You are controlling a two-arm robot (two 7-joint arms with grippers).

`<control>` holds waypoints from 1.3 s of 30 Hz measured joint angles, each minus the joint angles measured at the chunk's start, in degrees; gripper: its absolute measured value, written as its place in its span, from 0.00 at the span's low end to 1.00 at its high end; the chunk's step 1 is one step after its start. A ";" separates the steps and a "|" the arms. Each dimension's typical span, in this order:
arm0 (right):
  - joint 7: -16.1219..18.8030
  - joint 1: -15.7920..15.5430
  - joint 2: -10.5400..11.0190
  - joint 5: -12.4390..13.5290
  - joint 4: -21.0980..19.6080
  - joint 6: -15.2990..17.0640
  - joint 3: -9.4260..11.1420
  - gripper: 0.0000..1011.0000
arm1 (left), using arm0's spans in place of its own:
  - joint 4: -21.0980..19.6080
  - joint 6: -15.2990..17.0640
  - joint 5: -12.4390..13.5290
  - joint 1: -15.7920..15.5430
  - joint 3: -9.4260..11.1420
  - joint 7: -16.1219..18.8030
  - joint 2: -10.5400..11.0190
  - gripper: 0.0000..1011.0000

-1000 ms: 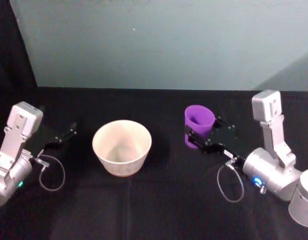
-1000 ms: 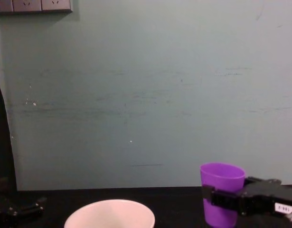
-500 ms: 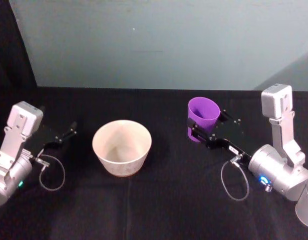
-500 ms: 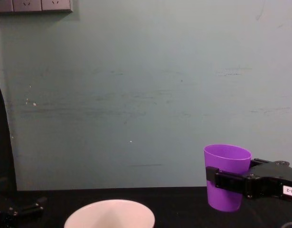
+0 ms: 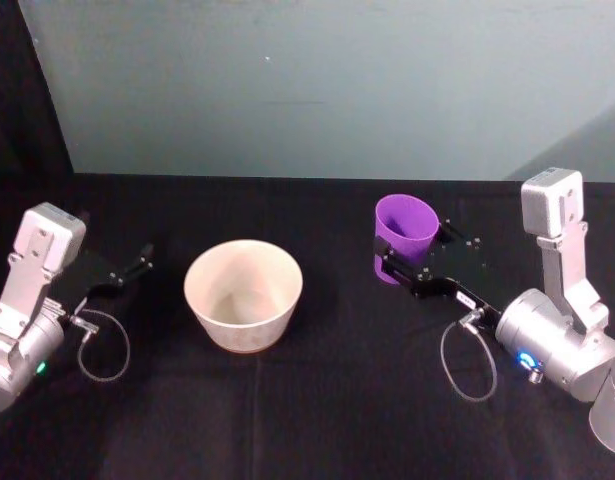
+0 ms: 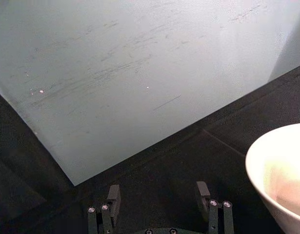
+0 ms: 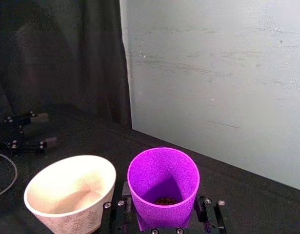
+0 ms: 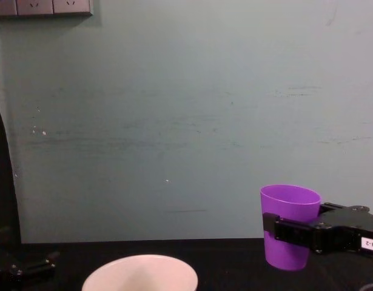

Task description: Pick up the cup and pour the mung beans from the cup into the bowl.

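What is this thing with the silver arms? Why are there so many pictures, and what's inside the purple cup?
It's a robot with two silver arms, and each arm ends in a claw for grabbing. The four pictures come from four cameras at the same moment. One is on its head looking down, one is on its chest looking across the table, and one is on each wrist looking out past that arm's claw. On the black table stands a wide pale bowl. The right claw is squeezed around a purple cup and holds it upright, to the right of the bowl. Looking in from the right wrist, you can see a few dark mung beans at the bottom of the cup. The left claw is open, holds nothing, and rests off to the left of the bowl.
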 joint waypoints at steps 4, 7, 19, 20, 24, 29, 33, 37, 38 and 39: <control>0.03 0.01 0.00 0.00 0.03 0.01 0.00 0.72 | 0.00 0.00 0.00 0.00 0.00 0.00 0.00 1.00; 0.06 0.01 0.00 0.00 0.04 0.02 0.00 0.72 | 0.00 0.00 0.00 0.00 0.00 0.00 0.00 1.00; 0.13 0.01 0.00 0.00 0.07 0.04 0.00 0.72 | 0.00 0.00 0.00 0.00 0.00 0.00 0.00 1.00; 0.13 0.01 0.00 0.00 0.07 0.04 0.00 0.72 | 0.00 0.00 0.00 0.00 0.00 0.00 0.00 1.00; 0.14 0.01 0.00 0.00 0.07 0.04 0.00 0.72 | 0.00 0.00 0.00 0.00 0.00 0.00 0.00 1.00; 0.14 0.01 0.00 0.00 0.07 0.05 0.00 0.72 | 0.00 0.00 0.00 0.00 0.00 0.00 0.00 1.00; 0.14 0.01 0.00 0.00 0.07 0.04 0.00 0.72 | 0.00 0.00 0.00 0.00 0.00 0.00 0.00 1.00; 0.15 0.01 0.00 0.00 0.07 0.04 0.00 0.72 | 0.00 0.00 0.00 0.00 0.00 0.00 0.00 1.00; 0.15 0.01 0.00 0.00 0.07 0.05 0.00 0.72 | 0.00 0.00 0.00 0.00 0.00 0.00 0.00 1.00; 0.15 0.01 0.00 0.00 0.07 0.05 0.00 0.72 | 0.00 0.00 0.00 0.00 0.00 0.00 0.00 1.00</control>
